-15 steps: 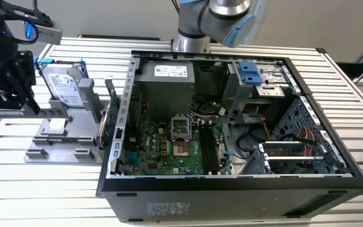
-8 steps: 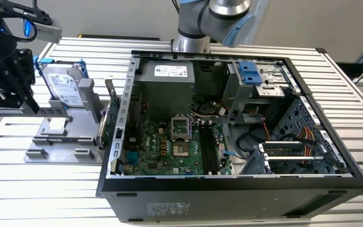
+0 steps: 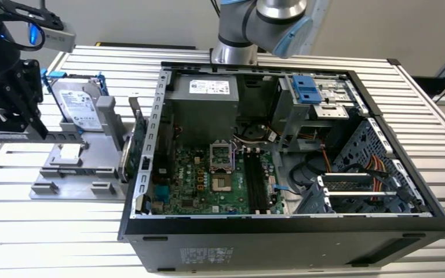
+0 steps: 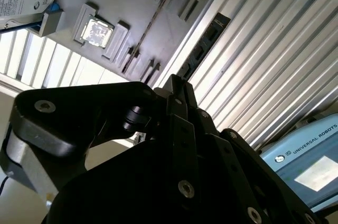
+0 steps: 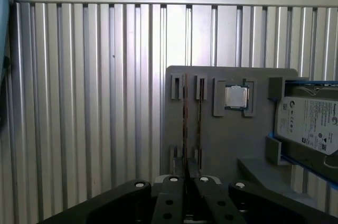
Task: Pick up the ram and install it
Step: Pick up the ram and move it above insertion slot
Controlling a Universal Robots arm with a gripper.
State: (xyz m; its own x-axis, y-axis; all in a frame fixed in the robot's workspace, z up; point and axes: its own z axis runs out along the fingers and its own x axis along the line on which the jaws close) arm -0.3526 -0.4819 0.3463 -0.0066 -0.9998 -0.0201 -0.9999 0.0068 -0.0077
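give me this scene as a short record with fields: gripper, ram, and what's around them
gripper: above the fixture, over its narrow slots
ram: held in the gripper, not in the case
on fixture: cpu, hard drive
fixture place: on the table, at the exterior view's left of the case
case: open, board exposed

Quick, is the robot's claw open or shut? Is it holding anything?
Gripper: shut on the ram, holding it.
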